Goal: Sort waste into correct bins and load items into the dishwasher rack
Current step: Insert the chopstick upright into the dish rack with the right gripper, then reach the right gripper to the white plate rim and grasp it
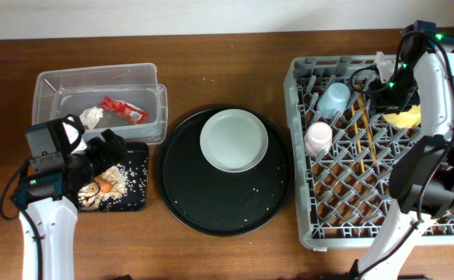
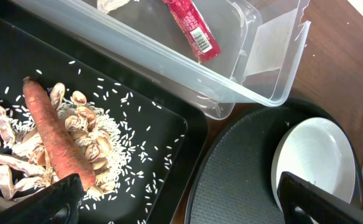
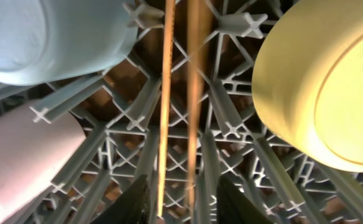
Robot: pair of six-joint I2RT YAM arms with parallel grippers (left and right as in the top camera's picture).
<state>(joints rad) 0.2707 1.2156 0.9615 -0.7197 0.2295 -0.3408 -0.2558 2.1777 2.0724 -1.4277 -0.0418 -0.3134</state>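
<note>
The clear tub [image 1: 56,82] holds the red wrapper [image 1: 124,110] and white tissue [image 1: 92,116]. The black tray [image 1: 137,175] holds the carrot [image 2: 54,134], beige scraps [image 2: 85,137] and rice. My left gripper [image 2: 188,205] is open and empty, well above that tray. The pale plate [image 1: 234,140] lies on the round black tray. In the rack [image 1: 343,194] are the blue cup [image 1: 334,99], pink cup [image 1: 318,138], yellow bowl [image 1: 404,117] and chopsticks [image 1: 363,132]. My right gripper [image 3: 188,202] is open, its fingers either side of the chopsticks [image 3: 166,93] lying on the rack grid.
The large round black tray [image 1: 180,187] sits between the bins and the rack, with stray rice grains on it. The tub's near wall [image 2: 169,68] rises just beyond the black tray. The rack's front half holds only upright pegs.
</note>
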